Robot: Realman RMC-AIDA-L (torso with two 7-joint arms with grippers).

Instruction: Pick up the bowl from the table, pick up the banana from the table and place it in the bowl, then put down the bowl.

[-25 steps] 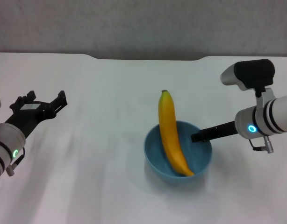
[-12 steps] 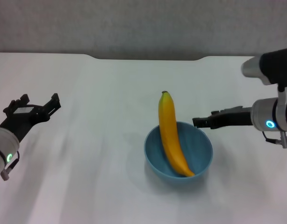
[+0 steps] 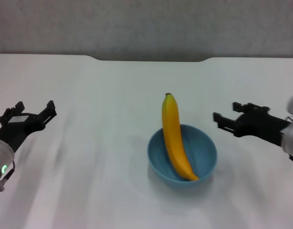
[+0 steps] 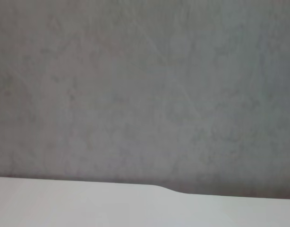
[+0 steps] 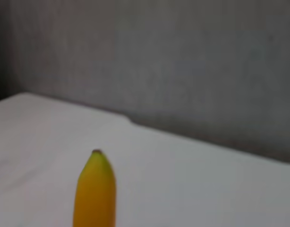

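Observation:
The light-blue bowl (image 3: pixel 205 151) stands on the white table (image 3: pixel 113 95), right of centre. The yellow-orange banana (image 3: pixel 172 131) lies in it, its stem end sticking out over the far rim. My right gripper (image 3: pixel 225 113) is open and empty. It hovers to the right of the bowl and a little beyond it, clear of the rim. My left gripper (image 3: pixel 31 109) is open and empty at the far left, well away from the bowl. The right wrist view shows only the banana's tip (image 5: pixel 95 189) over the table. The left wrist view shows none of the task's objects.
The table's far edge has a shallow notch (image 3: pixel 149 59) against a grey wall (image 3: pixel 146 24). The left wrist view shows only that wall (image 4: pixel 145 85) and a strip of table edge (image 4: pixel 88 203).
My right gripper has drawn back to the right from the bowl's far-right rim and now stands clear of it. My left arm has slid further left. Bowl and banana have not moved.

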